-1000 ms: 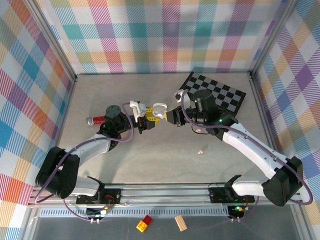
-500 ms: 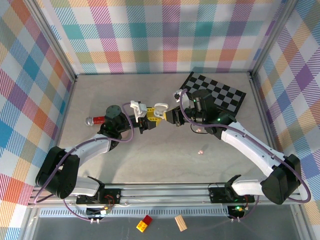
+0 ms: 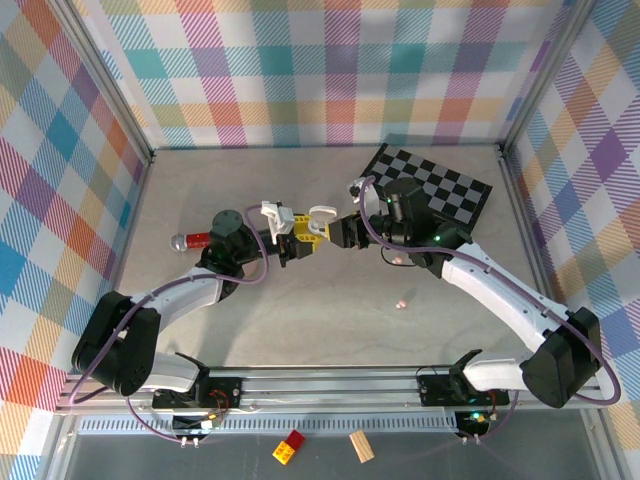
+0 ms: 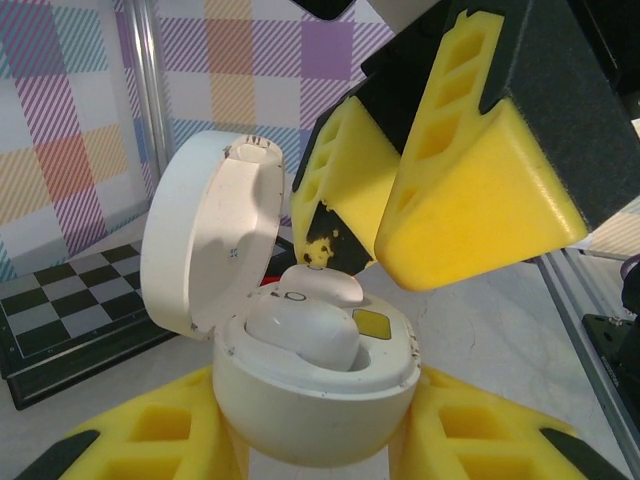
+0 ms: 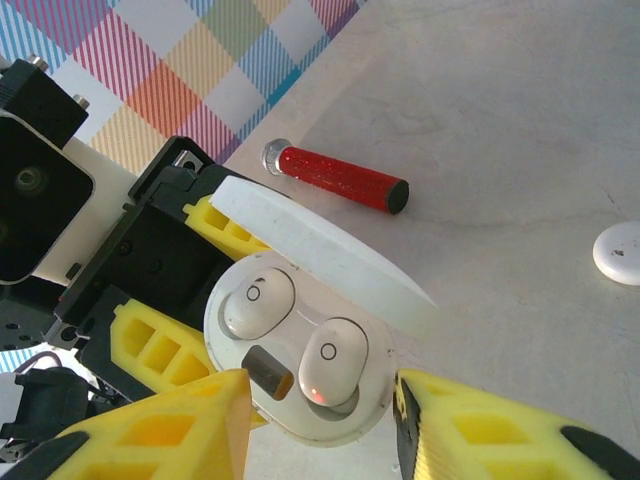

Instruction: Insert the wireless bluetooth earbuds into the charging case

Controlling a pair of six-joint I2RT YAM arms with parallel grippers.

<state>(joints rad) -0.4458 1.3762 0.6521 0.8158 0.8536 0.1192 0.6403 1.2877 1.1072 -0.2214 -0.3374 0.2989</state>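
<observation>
White charging case (image 5: 310, 425), pinched in the left gripper (image 3: 303, 237), holds both earbuds (image 5: 334, 362); the right gripper (image 3: 338, 232), spread at its three o'clock, should back straight off without brushing the lid (image 5: 320, 250).

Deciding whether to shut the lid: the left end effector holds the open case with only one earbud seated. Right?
No. Two earbuds sit in the case, per the right wrist view. The left end effector does hold it, lid open.
</observation>
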